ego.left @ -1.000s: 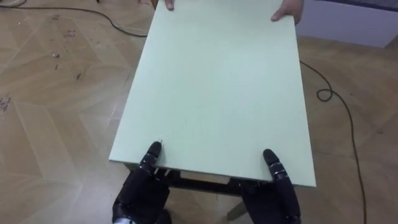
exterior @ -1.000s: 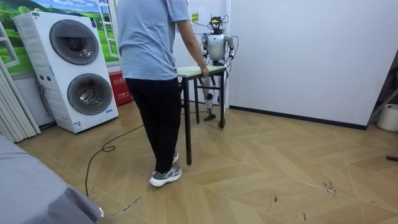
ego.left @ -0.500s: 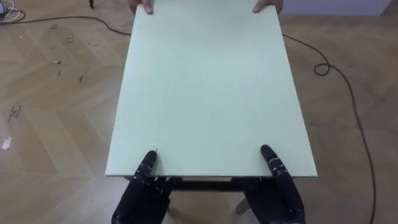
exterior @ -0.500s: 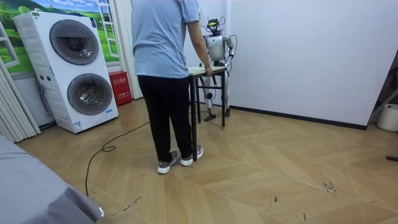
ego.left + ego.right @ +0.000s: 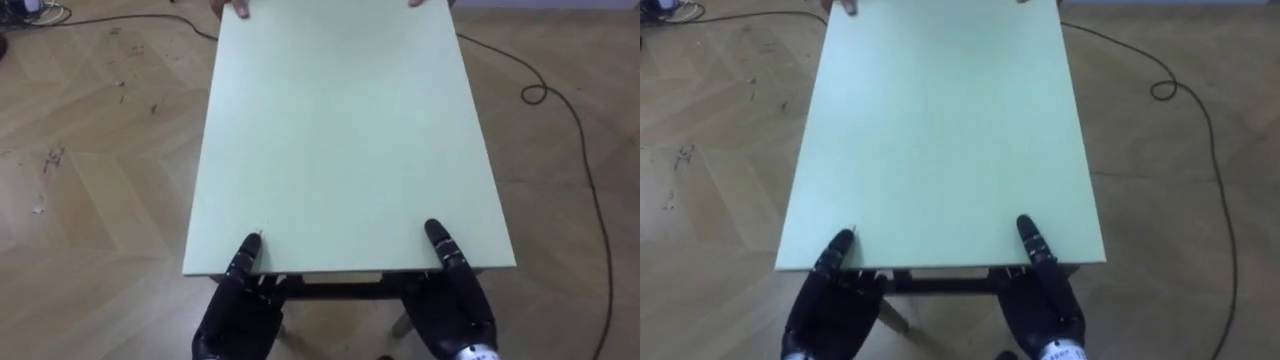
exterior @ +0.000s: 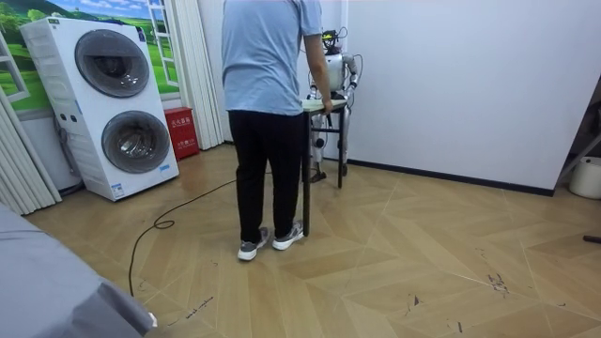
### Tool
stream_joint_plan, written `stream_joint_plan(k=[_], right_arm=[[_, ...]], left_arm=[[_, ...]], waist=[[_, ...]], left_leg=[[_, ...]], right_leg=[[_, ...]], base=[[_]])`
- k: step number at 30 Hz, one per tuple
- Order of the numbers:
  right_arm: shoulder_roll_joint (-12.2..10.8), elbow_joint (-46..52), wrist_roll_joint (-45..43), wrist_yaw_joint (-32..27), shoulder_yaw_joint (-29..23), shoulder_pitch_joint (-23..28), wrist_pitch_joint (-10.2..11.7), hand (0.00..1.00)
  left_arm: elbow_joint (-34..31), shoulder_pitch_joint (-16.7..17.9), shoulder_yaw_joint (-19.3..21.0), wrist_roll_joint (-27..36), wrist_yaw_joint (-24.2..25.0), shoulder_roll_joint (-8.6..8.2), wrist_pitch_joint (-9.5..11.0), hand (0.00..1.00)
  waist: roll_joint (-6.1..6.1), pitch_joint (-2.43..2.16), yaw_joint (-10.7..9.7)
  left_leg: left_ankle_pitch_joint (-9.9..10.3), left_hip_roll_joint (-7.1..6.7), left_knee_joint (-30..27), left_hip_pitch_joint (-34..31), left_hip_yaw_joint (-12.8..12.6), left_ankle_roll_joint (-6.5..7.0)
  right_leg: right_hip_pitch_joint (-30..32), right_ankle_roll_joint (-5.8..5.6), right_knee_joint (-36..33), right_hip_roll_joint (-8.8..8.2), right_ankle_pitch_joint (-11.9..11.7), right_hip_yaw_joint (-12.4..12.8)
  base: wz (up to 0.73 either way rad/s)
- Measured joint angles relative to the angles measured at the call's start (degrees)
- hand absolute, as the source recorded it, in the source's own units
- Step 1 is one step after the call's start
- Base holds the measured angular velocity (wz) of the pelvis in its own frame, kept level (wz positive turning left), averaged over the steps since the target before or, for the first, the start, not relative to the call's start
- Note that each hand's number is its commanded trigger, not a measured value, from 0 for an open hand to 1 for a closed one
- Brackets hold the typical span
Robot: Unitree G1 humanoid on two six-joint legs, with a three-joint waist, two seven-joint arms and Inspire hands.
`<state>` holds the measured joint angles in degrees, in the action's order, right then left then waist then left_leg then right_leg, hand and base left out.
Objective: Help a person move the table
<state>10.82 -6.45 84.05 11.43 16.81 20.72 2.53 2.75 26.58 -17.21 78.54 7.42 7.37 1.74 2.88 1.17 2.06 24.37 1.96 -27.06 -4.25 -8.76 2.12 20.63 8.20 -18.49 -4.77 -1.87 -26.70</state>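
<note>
The pale-green table [image 5: 340, 130] looks stiff and slick-topped to us, so our left hand [image 5: 236, 312] and right hand [image 5: 455, 305] clamp its near edge, thumbs on top.

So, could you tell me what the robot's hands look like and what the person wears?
Both the left hand and the right hand are black, segmented and glossy; the right carries a small pale tag at its wrist. The person wears a light blue short-sleeved T-shirt and black trousers.
</note>
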Motion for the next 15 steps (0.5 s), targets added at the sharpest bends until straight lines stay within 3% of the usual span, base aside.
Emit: stream_joint_plan(k=[2, 4, 5, 6, 7, 9, 11, 12, 15], right_arm=[[0.0, 0.0, -0.1, 0.0, -0.4, 0.4, -0.2, 1.00], [0.2, 0.0, -0.2, 0.0, -0.8, 0.3, -0.6, 1.00], [0.1, 0.0, -0.2, 0.0, -0.9, 0.2, -0.7, 1.00], [-0.1, 0.1, -0.1, 0.0, -1.0, 0.3, -0.8, 1.00], [-0.2, 0.1, -0.1, 0.0, -1.1, 0.7, -0.8, 1.00], [-1.0, 0.2, 0.7, 0.0, -1.2, 2.0, -1.0, 1.00], [-1.2, 0.2, 0.6, 0.0, -1.1, 2.0, -0.9, 1.00], [-1.2, 0.2, 0.6, 0.1, -1.0, 2.0, -0.8, 1.00], [-1.1, 0.2, 0.7, 0.4, -0.4, 1.8, -0.5, 1.00]], left_arm=[[0.4, 0.0, 0.0, 0.0, 0.0, -0.22, -0.5, 1.00], [0.5, -0.1, 0.0, 0.0, 0.0, -0.32, -0.8, 1.00], [0.5, -0.4, 0.0, 0.0, 0.0, -0.33, -0.9, 1.00], [0.6, -0.8, 0.1, 0.0, 0.0, -0.17, -0.9, 1.00], [0.8, -1.0, 0.1, -0.1, -0.1, -0.08, -1.2, 1.00], [0.9, -1.2, 0.2, -0.5, -0.4, 0.50, -1.5, 1.00], [0.9, -1.1, 0.3, -0.7, -0.3, 0.50, -1.5, 1.00], [0.8, -1.1, 0.5, -0.8, -0.3, 0.48, -1.5, 1.00], [0.9, -1.1, 1.2, -1.5, -0.2, 0.26, -1.5, 1.00]], waist=[[-0.53, 0.01, 0.0], [-0.91, 0.13, 0.0], [-0.91, 0.14, -0.1], [-0.78, 0.25, -0.2], [-0.76, 0.28, -0.3], [-1.71, 0.05, -0.2], [-1.75, 0.02, 0.5], [-1.86, 0.01, 0.9], [-2.55, 0.03, 1.7]], left_leg=[[-0.5, -1.03, -0.1, -0.2, -0.1, 0.49], [-1.5, -1.69, 0.0, -1.0, 0.0, 1.32], [-2.4, -1.72, 0.2, -1.8, -0.4, 1.99], [-3.1, -1.48, 0.3, -2.6, -0.5, 2.61], [-3.5, -1.38, 0.4, -2.7, -0.8, 2.80], [-5.0, -1.15, 2.0, -2.4, -3.0, 3.12], [-6.1, -1.29, 3.4, -2.4, -3.6, 3.17], [-6.8, -1.44, 4.3, -2.5, -3.7, 3.10], [-8.1, -1.45, 5.6, -3.1, -4.6, 2.58]], right_leg=[[-0.1, -0.27, 0.6, -0.59, -1.3, 0.3], [-0.1, -1.85, 2.0, -1.10, -3.3, 1.2], [0.4, -6.29, 3.0, -0.80, -5.3, 3.5], [0.7, -9.72, 2.3, -1.00, -6.0, 5.6], [0.8, -9.83, -0.6, -1.56, -4.0, 6.7], [0.5, -9.35, -16.2, -4.78, 6.9, 9.7], [-3.0, -10.56, -20.0, -6.14, 11.2, 11.4], [-6.1, -11.55, -18.7, -5.83, 13.2, 12.8], [-9.4, -11.80, -10.4, -3.84, 14.5, 14.5]], base=[[0.00], [0.04], [0.14], [0.21], [0.39], [0.29], [-0.13], [-0.14], [-0.17]])
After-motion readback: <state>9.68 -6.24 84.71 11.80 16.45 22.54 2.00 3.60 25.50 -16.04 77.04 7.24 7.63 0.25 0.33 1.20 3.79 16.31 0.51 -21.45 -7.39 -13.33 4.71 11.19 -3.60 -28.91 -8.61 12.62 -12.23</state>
